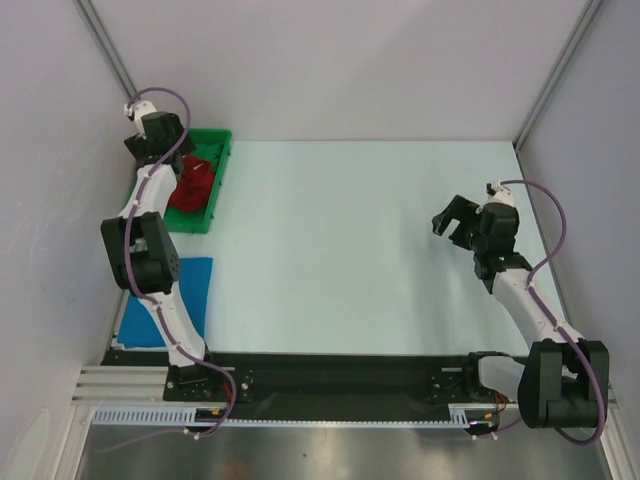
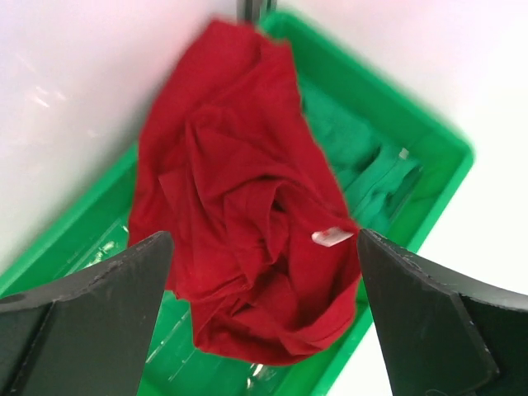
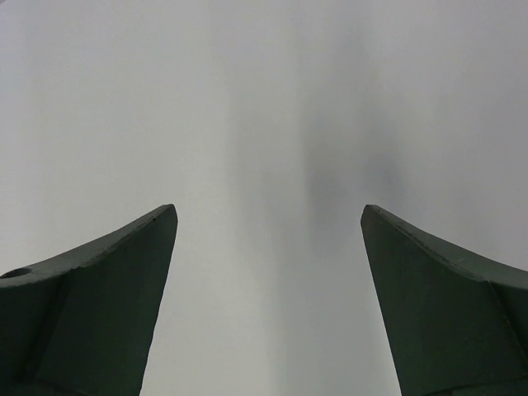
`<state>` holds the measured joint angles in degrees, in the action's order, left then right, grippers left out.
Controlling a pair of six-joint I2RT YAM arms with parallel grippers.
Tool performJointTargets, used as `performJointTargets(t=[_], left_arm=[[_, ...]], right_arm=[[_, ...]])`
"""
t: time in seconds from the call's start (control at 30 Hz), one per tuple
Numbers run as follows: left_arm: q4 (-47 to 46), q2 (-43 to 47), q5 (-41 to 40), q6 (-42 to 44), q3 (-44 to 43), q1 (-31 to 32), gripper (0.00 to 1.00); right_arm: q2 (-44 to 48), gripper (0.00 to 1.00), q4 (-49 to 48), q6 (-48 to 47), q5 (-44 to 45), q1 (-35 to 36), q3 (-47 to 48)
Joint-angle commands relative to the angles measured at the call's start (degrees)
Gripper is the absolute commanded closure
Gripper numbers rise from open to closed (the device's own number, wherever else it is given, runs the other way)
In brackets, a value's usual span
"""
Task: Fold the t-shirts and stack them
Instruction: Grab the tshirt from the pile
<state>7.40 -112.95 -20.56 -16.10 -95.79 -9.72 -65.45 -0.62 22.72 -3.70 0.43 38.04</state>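
Right, my left arm [image 1: 150,250] is stretched to the far left corner of the table [image 1: 350,250]. Its jaws hang spread wide above the green bin [image 1: 222,165], with nothing pinched between them. The red t-shirt [image 2: 239,206] lies crumpled in that bin, bunched toward the side by the wall, with one edge riding up over the rim there. A small white tag [image 2: 332,237] shows among its folds. Beside the shirt, deeper in the bin, I see something green and rumpled; I cannot tell whether it is cloth or the bin's own floor.

The blue t-shirt [image 1: 190,285] is well apart from the red one. It lies flat on the table at the near left, just beside the left arm's base, and the arm crosses over part of it.

My right arm [image 1: 520,285] stands on the right side of the table, far from both shirts. Its jaws are spread wide too — the wrist view shows only bare pale table between them, and they touch nothing.
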Motion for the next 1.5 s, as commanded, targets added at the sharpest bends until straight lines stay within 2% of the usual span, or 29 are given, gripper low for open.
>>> performJointTargets(t=[0.0, 0.17, 0.43, 0.53, 0.63, 0.67, 0.8, 0.93, 0.97, 1.03, 1.2, 1.37, 1.47], left_arm=[[7.45, -3.24, 4.13, -0.08, -4.58, -1.53, 0.00], [5.69, -5.52, 2.28, 0.19, -4.49, -1.62, 0.00], [7.63, -12.38, 2.45, 1.07, -11.43, -2.24, 0.00], [9.74, -15.11, 2.63, 0.54, -15.03, -2.67, 0.04], [10.18, -16.34, 3.50, -1.04, -16.09, -3.64, 0.15], [10.70, -16.69, 4.03, -1.56, -17.05, -3.82, 0.23], [12.20, -18.89, 5.96, -2.63, -19.69, -4.43, 0.36], [12.55, -18.72, 7.89, -2.71, -20.23, -4.61, 0.65], [12.99, -18.45, 9.64, -2.97, -20.66, -4.78, 0.82], [13.52, -17.58, 11.06, -3.50, -21.11, -4.79, 1.00], [12.47, -7.92, 18.44, -6.84, -16.81, -3.83, 1.00], [6.68, 4.38, 27.21, -10.88, -10.57, -1.80, 1.00], [4.29, 12.29, 30.75, -10.10, -11.69, 0.57, 1.00]], right_arm=[[1.20, 0.00, -2.10, 0.04, -1.57, 1.24, 0.54], [-0.11, 0.00, -2.28, 0.22, -2.36, 1.51, 0.45], [0.41, 0.00, -1.84, -0.22, -1.66, 2.47, 0.45], [0.94, 0.00, -2.01, -0.31, -1.13, 2.47, 0.02], [0.68, 0.00, -2.28, -0.22, -1.48, 2.65, -0.07], [0.50, 0.00, -2.19, -0.22, -1.57, 2.65, -0.16], [-0.11, 0.00, -1.84, -0.31, -1.48, 2.91, 0.36], [-0.55, 0.00, -0.17, -0.40, -1.65, 3.35, 2.12], [-0.90, 0.00, 0.01, -0.66, -1.74, 3.44, 2.38], [-1.69, 0.00, 2.36, -1.01, -2.18, 4.93, 3.35], [-5.21, 0.00, 14.30, -3.47, 8.16, 13.52, 12.22], [-3.37, 0.00, 16.18, -1.28, 2.41, 15.57, 14.51], [-1.09, 0.00, 17.93, -0.48, 1.16, 16.62, 15.22]])
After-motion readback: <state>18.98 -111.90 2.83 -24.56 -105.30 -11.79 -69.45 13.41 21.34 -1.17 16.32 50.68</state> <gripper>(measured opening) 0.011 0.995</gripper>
